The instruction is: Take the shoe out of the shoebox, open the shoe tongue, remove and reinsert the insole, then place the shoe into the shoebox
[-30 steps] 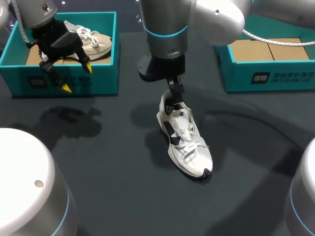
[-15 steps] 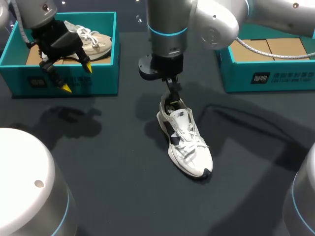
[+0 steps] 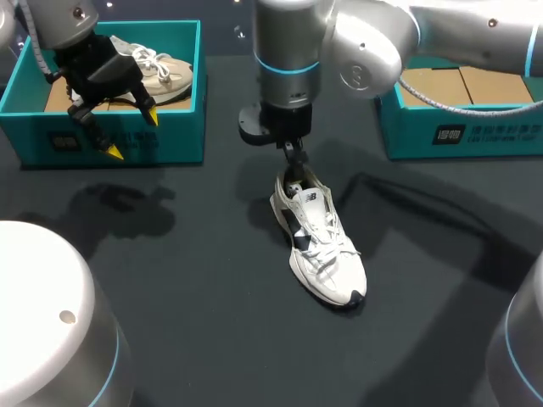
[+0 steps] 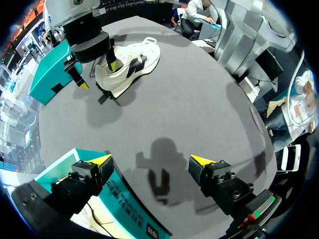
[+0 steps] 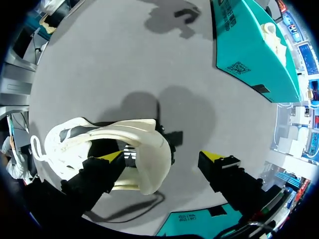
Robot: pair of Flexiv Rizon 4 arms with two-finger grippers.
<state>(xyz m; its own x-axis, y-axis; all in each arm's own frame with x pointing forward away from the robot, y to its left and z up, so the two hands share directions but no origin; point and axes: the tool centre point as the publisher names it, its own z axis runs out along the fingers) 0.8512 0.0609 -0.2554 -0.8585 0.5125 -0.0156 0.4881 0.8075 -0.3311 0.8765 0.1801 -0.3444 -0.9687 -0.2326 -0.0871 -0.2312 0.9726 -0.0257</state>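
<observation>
White shoe [image 3: 318, 242] upright at mid surface [image 3: 195, 280], toe toward near right. Right claw [image 5: 162, 157] over the heel, spread apart, one finger [image 5: 97, 177] down inside the collar, the other clear behind. Left claw [image 3: 131, 134] spread too, above near wall of far-left teal shoebox [image 3: 174, 136] holding a beige shoe [image 3: 165, 72].
</observation>
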